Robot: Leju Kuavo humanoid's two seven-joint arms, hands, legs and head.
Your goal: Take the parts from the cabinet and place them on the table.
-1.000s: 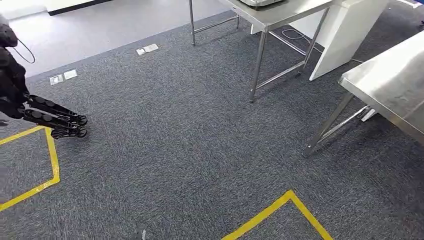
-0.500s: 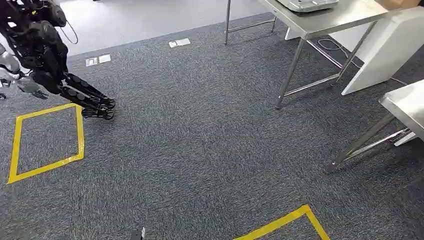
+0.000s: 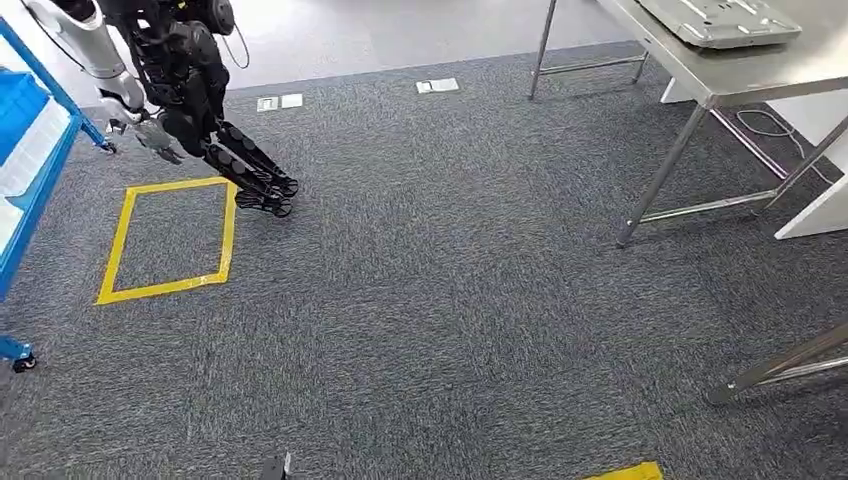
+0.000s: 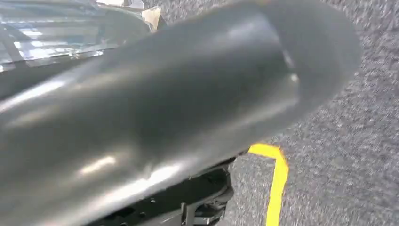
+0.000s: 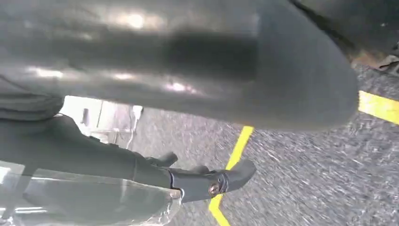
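Two steel tables (image 3: 760,75) off right, blue cabinet (image 3: 40,160) at left edge w/ parts prob inside (can't see em), so imo square up to it first; left hand (image 4: 188,103), right hand (image 5: 188,61) too blurry, can't tell grip.

No readable text, label, brand, number or sign appears anywhere.

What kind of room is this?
Probably a workshop or robot test lab. There is grey carpet with yellow tape squares marked on it, steel tables with bare metal legs, and a blue cart at the side.
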